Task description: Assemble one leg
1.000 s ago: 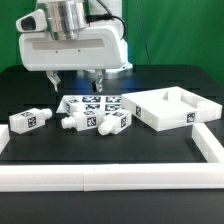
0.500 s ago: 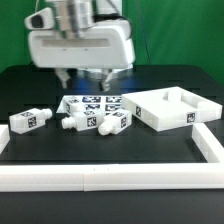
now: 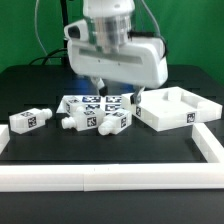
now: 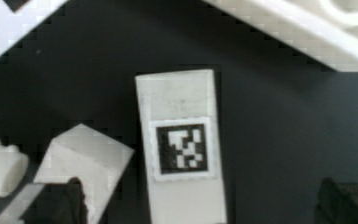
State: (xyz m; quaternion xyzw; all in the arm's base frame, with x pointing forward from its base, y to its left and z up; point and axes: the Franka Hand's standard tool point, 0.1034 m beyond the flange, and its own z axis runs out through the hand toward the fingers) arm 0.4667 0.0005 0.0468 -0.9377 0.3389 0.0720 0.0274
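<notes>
Four white legs lie on the black table: one at the exterior view's left point(image 3: 30, 120), one in the middle point(image 3: 78, 123), two beside it point(image 3: 116, 122). My gripper point(image 3: 112, 92) hovers above the marker board point(image 3: 90, 103), just behind the legs, open and empty. In the wrist view a leg point(image 4: 179, 120) with a black-and-white tag lies lengthwise between my two dark fingers point(image 4: 48, 205), untouched; the gripper point(image 4: 197, 206) holds nothing. Parts of other legs point(image 4: 83, 160) show beside it.
The big flat white panel point(image 3: 190, 118) with raised rim lies at the exterior view's right, and its edge shows in the wrist view point(image 4: 318, 30). A white rail point(image 3: 100, 177) runs along the front and up the right side point(image 3: 208, 145).
My gripper has moved toward the exterior view's right and turned, from over the marker board's left end to over its right part. The legs and panel have not moved.
</notes>
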